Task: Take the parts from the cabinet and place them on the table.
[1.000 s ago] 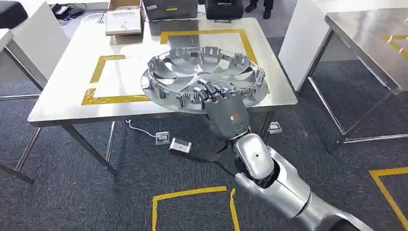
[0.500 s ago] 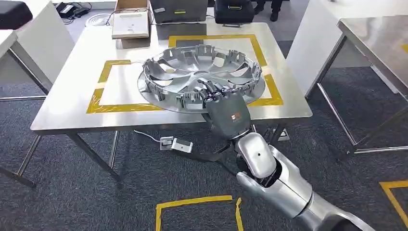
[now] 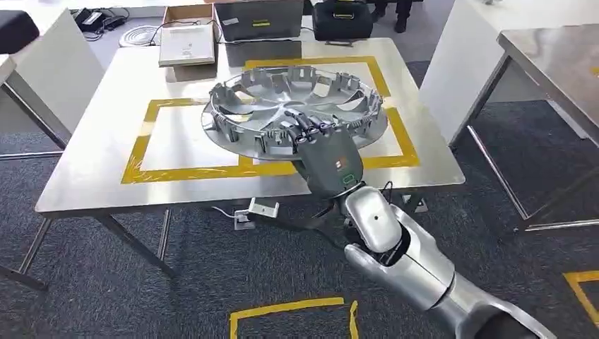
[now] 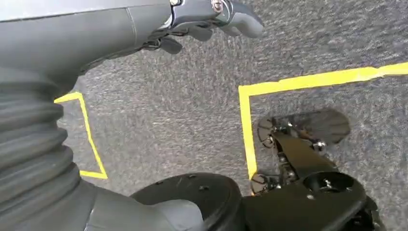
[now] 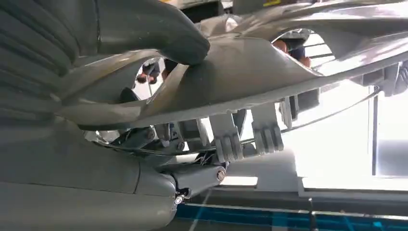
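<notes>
The right hand [image 3: 319, 141] grips the near rim of the silver wheel cover [image 3: 293, 106] over the table [image 3: 92, 169], above its yellow tape outlines. The left hand [image 4: 192, 21] hangs over carpet, fingers curled, holding nothing.

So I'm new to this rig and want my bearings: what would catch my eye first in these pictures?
First the big silver hubcap, held by the right hand at its near rim over the steel table, above the yellow tape squares. Behind it, at the table's far edge, are a cardboard box and a grey case. The left hand hangs over grey carpet marked with yellow tape.
</notes>
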Controlling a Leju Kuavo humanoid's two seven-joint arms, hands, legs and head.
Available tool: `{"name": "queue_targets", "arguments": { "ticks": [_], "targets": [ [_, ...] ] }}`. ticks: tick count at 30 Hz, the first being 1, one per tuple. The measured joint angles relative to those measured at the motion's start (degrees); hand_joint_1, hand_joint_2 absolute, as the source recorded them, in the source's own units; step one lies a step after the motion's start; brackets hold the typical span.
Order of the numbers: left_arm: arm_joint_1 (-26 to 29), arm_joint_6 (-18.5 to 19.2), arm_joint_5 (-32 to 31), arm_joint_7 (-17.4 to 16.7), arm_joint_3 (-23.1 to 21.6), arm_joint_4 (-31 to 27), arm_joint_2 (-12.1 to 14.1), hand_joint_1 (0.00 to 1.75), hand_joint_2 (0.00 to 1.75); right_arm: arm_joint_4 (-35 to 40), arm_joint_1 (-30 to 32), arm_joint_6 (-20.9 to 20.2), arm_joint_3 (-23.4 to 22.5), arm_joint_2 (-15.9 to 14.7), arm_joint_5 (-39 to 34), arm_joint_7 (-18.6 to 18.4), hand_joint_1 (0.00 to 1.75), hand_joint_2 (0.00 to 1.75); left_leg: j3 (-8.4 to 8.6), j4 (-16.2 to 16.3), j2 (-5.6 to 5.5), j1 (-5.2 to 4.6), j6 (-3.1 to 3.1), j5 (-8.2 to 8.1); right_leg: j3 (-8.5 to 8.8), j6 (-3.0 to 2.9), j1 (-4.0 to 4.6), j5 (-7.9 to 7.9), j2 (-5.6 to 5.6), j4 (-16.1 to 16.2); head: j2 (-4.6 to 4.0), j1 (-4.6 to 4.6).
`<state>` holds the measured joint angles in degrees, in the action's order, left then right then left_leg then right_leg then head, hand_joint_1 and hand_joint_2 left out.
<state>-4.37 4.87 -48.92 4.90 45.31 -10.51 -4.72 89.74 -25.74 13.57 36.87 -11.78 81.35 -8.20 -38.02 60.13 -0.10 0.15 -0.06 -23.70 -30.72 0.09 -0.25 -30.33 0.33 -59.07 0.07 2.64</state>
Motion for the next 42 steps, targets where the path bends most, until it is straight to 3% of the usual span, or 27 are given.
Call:
{"name": "queue_targets", "arguments": {
  "ticks": [3, 4, 6, 7, 8, 9, 10, 12, 13, 14, 16, 19, 22, 23, 24, 25, 27, 28, 29, 32, 33, 34, 37, 38, 39, 40, 42],
  "targets": [
    [0.0, 0.0, 0.1, 0.1, 0.0, 0.0, -0.1, 0.00, 1.75, -0.6, -0.8, -1.3, 0.4, 0.4, -0.7, 0.0, 1.75, 1.75, 0.68, -0.4, -0.17, 0.27, 1.01, -0.42, 0.42, 0.95, -0.24, -1.14, -0.13, -0.3, 0.00, 0.07],
    [0.0, 0.0, 0.1, 0.2, 0.0, 0.0, -0.1, 0.00, 1.75, -0.8, -1.3, -1.6, 0.5, 0.5, -1.0, 0.0, 1.75, 1.75, 0.91, -0.4, -0.19, 0.28, 1.41, -0.68, -0.74, 1.13, -0.23, -2.27, -0.13, -2.8, 0.00, 0.18],
    [-0.2, 0.1, 0.1, 0.3, 0.0, 0.0, 0.0, 0.00, 1.75, -1.8, -2.1, -2.3, 0.6, 0.7, -1.4, 0.0, 1.75, 1.75, 1.10, -0.4, -0.22, 0.14, 1.90, -1.07, -6.19, 1.42, -0.24, -5.71, -0.12, -12.1, 0.00, 0.24],
    [-0.3, 0.1, 0.1, 0.3, 0.0, 0.0, 0.0, 0.00, 1.75, -2.3, -2.3, -2.4, 0.7, 0.9, -1.6, 0.0, 1.75, 1.75, 1.24, -0.4, -0.31, 0.05, 1.97, -1.34, -8.97, 1.47, -0.23, -6.69, -0.12, -16.3, 0.00, 0.26],
    [-0.3, 0.1, 0.1, 0.3, 0.0, 0.0, 0.0, 0.00, 1.75, -2.7, -2.4, -2.6, 0.7, 0.9, -1.7, 0.0, 1.75, 1.75, 1.49, -0.4, -0.41, 0.00, 1.99, -1.58, -10.67, 1.46, -0.24, -6.33, -0.12, -18.2, 0.00, 0.26],
    [-0.3, 0.1, 0.1, 0.3, 0.0, 0.0, 0.0, 0.00, 1.75, -3.2, -2.6, -3.0, 0.7, 1.0, -2.0, 0.0, 1.75, 1.75, 1.87, -0.4, -0.59, -0.02, 1.94, -1.86, -10.99, 1.33, -0.23, -4.53, -0.12, -17.3, 0.00, 0.26],
    [-0.3, 0.2, 0.1, 0.3, 0.0, 0.0, 0.0, 0.00, 1.75, -3.7, -2.8, -3.3, 0.8, 1.0, -2.3, 0.0, 1.75, 1.75, 2.34, -0.3, -0.72, -0.05, 1.84, -2.18, -10.04, 1.10, -0.20, -1.51, -0.12, -13.8, 0.00, 0.26],
    [-0.3, 0.2, 0.1, 0.4, 0.0, 0.0, -0.1, 0.00, 1.75, -4.8, -3.4, -3.4, 0.8, 1.0, -2.8, 0.0, 1.75, 1.75, 3.23, -0.3, -0.89, -0.10, 1.58, -2.84, -6.02, 0.23, 0.03, 5.15, -0.14, -2.9, 0.00, 0.30],
    [-0.2, 0.2, 0.1, 0.4, 0.1, 0.0, -0.1, 0.00, 1.75, -5.2, -3.8, -3.3, 0.8, 1.0, -2.8, 0.0, 1.75, 1.75, 3.22, -0.2, -0.90, -0.18, 1.34, -3.01, -5.17, -0.23, 0.28, 4.54, -0.25, -1.6, 0.00, 0.17],
    [-0.3, 0.2, 0.1, 0.4, 0.1, 0.0, -0.1, 0.00, 1.75, -5.5, -4.3, -3.4, 0.8, 1.2, -2.9, 0.0, 1.75, 1.75, 2.92, -0.1, -0.96, -0.33, 0.98, -3.14, -4.74, -0.25, 0.53, 4.25, -0.23, 0.0, 0.00, 0.24],
    [-0.3, 0.2, 0.1, 0.4, 0.2, 0.0, -0.1, 0.00, 1.75, -6.1, -4.8, -3.4, 0.8, 1.5, -3.1, 0.1, 1.75, 1.75, 3.02, -0.5, -0.87, -0.11, 0.30, -3.06, -4.95, -0.49, 0.74, 4.08, -0.10, -0.3, 0.00, 0.28],
    [0.0, 0.2, 0.2, 0.5, 0.3, -0.1, 0.1, 0.00, 1.75, -6.8, -5.0, -3.4, 0.8, 1.7, -3.3, 0.0, 1.75, 1.75, 2.60, 1.3, -0.66, -0.31, -0.63, -4.49, -3.60, -1.35, -0.17, 4.18, -0.26, 0.9, 0.00, 0.15],
    [0.1, 0.2, 0.1, 0.5, 0.3, 0.0, 0.0, 0.00, 1.75, -7.7, -5.3, -3.5, 0.8, 2.1, -3.4, 0.0, 1.75, 1.75, -3.86, 13.4, -0.55, 0.21, -1.38, -9.34, -3.07, -1.87, -0.17, 3.64, -0.32, 0.9, 0.00, 0.09],
    [0.1, 0.2, 0.1, 0.4, 0.3, 0.0, 0.0, 0.00, 1.75, -8.0, -5.3, -4.0, 0.9, 2.3, -3.7, 0.0, 1.75, 1.75, -5.65, 16.3, -0.51, 0.33, -1.61, -9.65, -2.80, -1.85, -0.18, 3.40, -0.31, 0.8, 0.00, 0.02],
    [0.2, 0.2, 0.0, 0.3, 0.3, 0.0, 0.0, 0.00, 1.75, -8.6, -5.4, -4.9, 0.9, 2.4, -4.1, 0.0, 1.75, 1.75, -5.82, 16.1, -0.46, 0.45, -1.74, -8.56, -2.45, -1.78, -0.20, 3.18, -0.26, 0.8, 0.00, 0.04],
    [0.2, 0.2, -0.2, 0.3, 0.3, 0.0, 0.1, 0.00, 1.75, -9.5, -5.6, -5.7, 0.9, 2.7, -4.6, 0.0, 1.75, 1.75, -4.77, 13.3, -0.41, 0.58, -1.82, -6.27, -2.06, -1.58, -0.28, 2.89, -0.19, 0.8, 0.00, 0.02],
    [0.0, 0.2, -0.5, 0.2, 0.3, 0.0, 0.2, 0.00, 1.75, -11.1, -5.8, -7.2, 0.9, 3.1, -5.7, 0.0, 1.75, 1.75, -0.38, 3.5, -0.15, 0.80, -1.97, -0.71, -1.32, -1.01, -0.47, 2.12, -0.16, 0.5, 0.00, 0.06],
    [0.0, 0.2, -0.6, 0.2, 0.3, 0.0, 0.2, 0.00, 1.75, -11.9, -6.4, -8.0, 0.9, 3.3, -6.6, 0.3, 1.75, 1.75, 0.84, 0.7, -0.06, 0.89, -1.99, -0.77, -1.37, -0.62, -0.47, 1.72, -0.18, 0.2, 0.00, 0.04],
    [-0.2, 0.2, -0.8, 0.1, 0.3, 0.0, 0.1, 0.00, 1.75, -13.3, -7.3, -8.9, 0.9, 3.7, -7.5, 0.6, 1.75, 1.75, 1.48, -0.3, -0.29, 0.55, -1.46, -1.39, -1.80, -0.22, -0.16, 1.46, 0.11, -0.4, 0.00, -0.29],
    [-0.7, 0.4, -1.1, -0.1, 0.3, 0.0, 0.0, 0.00, 1.75, -17.6, -8.9, -10.8, 1.0, 5.0, -9.8, 1.6, 1.75, 1.75, 1.20, 0.0, -0.38, 0.31, -0.08, -1.56, -1.60, 0.66, -0.24, 1.54, 0.05, 0.3, 0.00, -0.07],
    [-0.8, 0.7, -1.2, -0.1, 0.3, 0.0, -0.1, 0.00, 1.75, -19.4, -9.7, -11.9, 1.0, 5.7, -11.1, 2.1, 1.75, 1.75, 1.50, -0.4, -0.35, 0.69, 0.41, -1.39, -1.79, 0.94, -0.30, 1.18, 0.07, 0.1, 0.00, -0.04],
    [-0.9, 0.9, -1.4, -0.1, 0.3, -0.1, 0.0, 0.00, 1.75, -21.3, -10.6, -12.5, 1.1, 6.3, -11.9, 2.3, 1.75, 1.75, 1.64, -0.5, -0.35, 0.70, 0.56, -1.44, -2.24, 1.13, -0.40, 0.53, -0.09, -1.1, 0.00, 0.02],
    [-1.7, 1.3, -1.7, 0.2, 0.3, -0.1, -0.1, 0.00, 1.75, -26.8, -13.4, -13.4, 1.4, 7.8, -13.3, 2.3, 1.75, 1.75, 1.72, -0.4, -0.28, 0.59, 1.19, -1.70, -8.48, 1.43, -0.37, -4.11, -0.08, -12.7, 0.00, 0.17],
    [-1.9, 1.5, -1.8, 0.2, 0.3, -0.1, -0.1, 0.00, 1.75, -29.6, -14.6, -13.8, 1.5, 8.6, -14.2, 2.4, 1.75, 1.75, 1.85, -0.4, -0.28, 0.56, 1.29, -1.80, -10.72, 1.47, -0.37, -4.73, -0.09, -16.3, 0.00, 0.24],
    [-2.0, 1.7, -2.1, 0.0, 0.3, -0.1, -0.1, 0.00, 1.75, -32.5, -15.7, -14.6, 1.5, 9.4, -15.1, 2.5, 1.75, 1.75, 2.03, -0.4, -0.29, 0.56, 1.31, -1.93, -11.76, 1.43, -0.38, -3.87, -0.10, -17.2, 0.00, 0.20],
    [-2.1, 1.8, -2.5, -0.4, 0.3, -0.1, -0.2, 0.00, 1.75, -35.8, -16.9, -15.3, 1.5, 10.1, -16.1, 2.7, 1.75, 1.75, 2.23, -0.4, -0.35, 0.56, 1.30, -2.03, -11.40, 1.32, -0.39, -1.79, -0.10, -15.3, 0.00, 0.28],
    [-2.1, 1.8, -2.6, -0.5, 0.3, -0.1, -0.2, 0.00, 1.75, -36.9, -17.4, -15.5, 1.5, 10.4, -16.5, 2.8, 1.75, 1.75, 2.30, -0.4, -0.38, 0.56, 1.25, -2.07, -10.99, 1.26, -0.40, -0.86, -0.10, -14.1, 0.00, 0.33]
  ]
}}
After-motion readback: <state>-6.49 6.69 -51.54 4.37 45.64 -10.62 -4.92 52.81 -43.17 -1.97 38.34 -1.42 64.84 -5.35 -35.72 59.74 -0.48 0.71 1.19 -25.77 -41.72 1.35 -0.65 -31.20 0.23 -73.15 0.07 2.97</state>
